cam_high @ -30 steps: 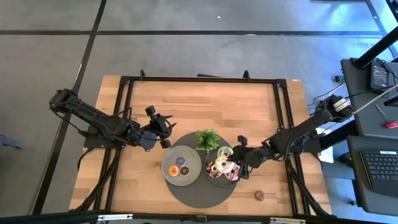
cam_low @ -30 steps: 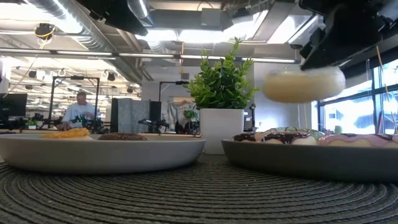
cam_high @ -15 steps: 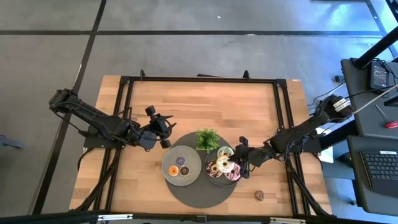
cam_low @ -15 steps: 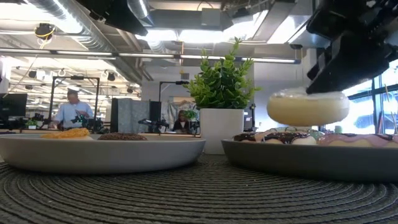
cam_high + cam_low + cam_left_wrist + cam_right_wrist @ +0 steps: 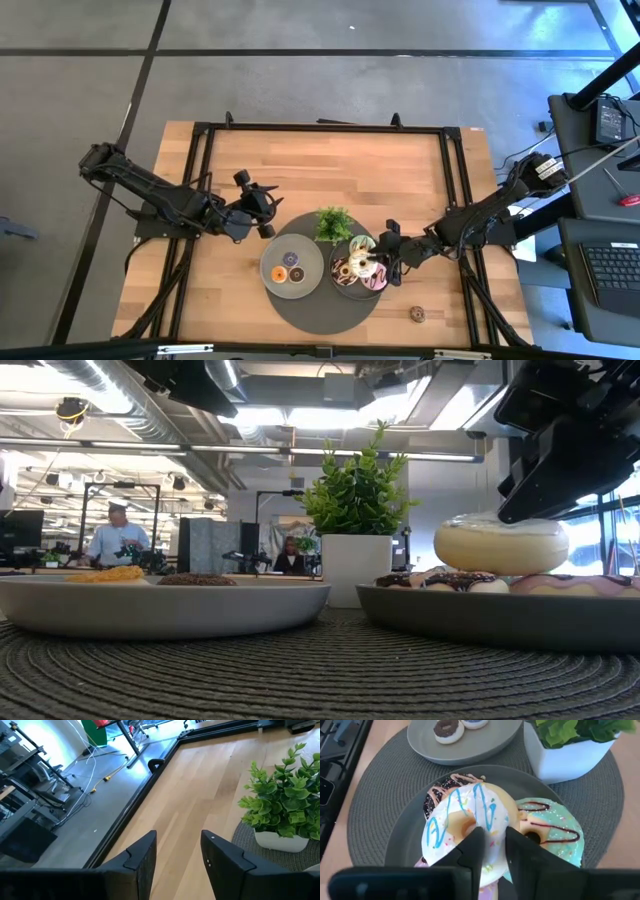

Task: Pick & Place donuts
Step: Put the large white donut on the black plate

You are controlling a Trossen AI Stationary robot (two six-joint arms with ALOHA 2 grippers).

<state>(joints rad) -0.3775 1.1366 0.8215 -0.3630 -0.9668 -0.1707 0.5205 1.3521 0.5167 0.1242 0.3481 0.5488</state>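
The right hand [image 5: 490, 851] sits over the right-hand round grey plate [image 5: 341, 285], its two dark fingers [image 5: 471, 851] close together and opening around the rim of a white-iced toy donut with blue drizzle [image 5: 465, 822] at its near edge. That donut lies on top of the plate's pile, resting on a green-iced donut with chocolate lines [image 5: 551, 830] and a chocolate one with pink stripes [image 5: 445, 787]. On the left-hand grey plate [image 5: 310, 272] lie small mini donuts [image 5: 286, 267]. One brown mini donut [image 5: 417, 314] lies on the bare wooden table [image 5: 340, 170]. The left hand [image 5: 177, 855] hovers spread and empty near the small leafy plant in a white pot [image 5: 282, 807].
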